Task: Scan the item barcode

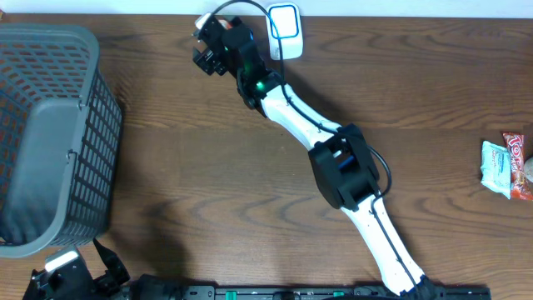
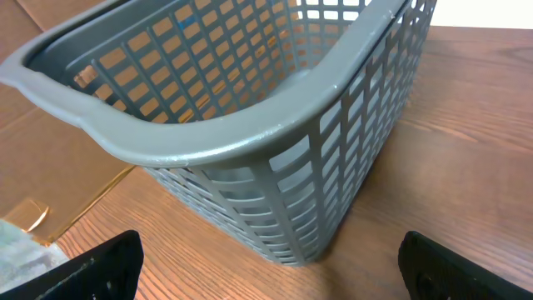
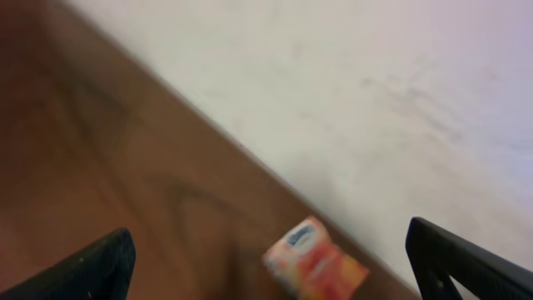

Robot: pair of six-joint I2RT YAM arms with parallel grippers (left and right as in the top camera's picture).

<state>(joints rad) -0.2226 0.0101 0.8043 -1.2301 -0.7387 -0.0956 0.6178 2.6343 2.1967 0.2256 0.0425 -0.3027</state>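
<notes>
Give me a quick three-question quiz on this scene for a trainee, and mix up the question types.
1. True or false: the basket lies tipped on its side.
2. The right gripper is: A open, B shut on a packet, C out of view.
3. Which white, cabled device sits near that gripper?
Key: 1 false, it stands upright; 2 A; 3 the scanner.

table (image 1: pixel 191 167): matt grained wood | basket (image 2: pixel 216 146): smooth grey plastic | packets (image 1: pixel 506 167): glossy wrapper film
</notes>
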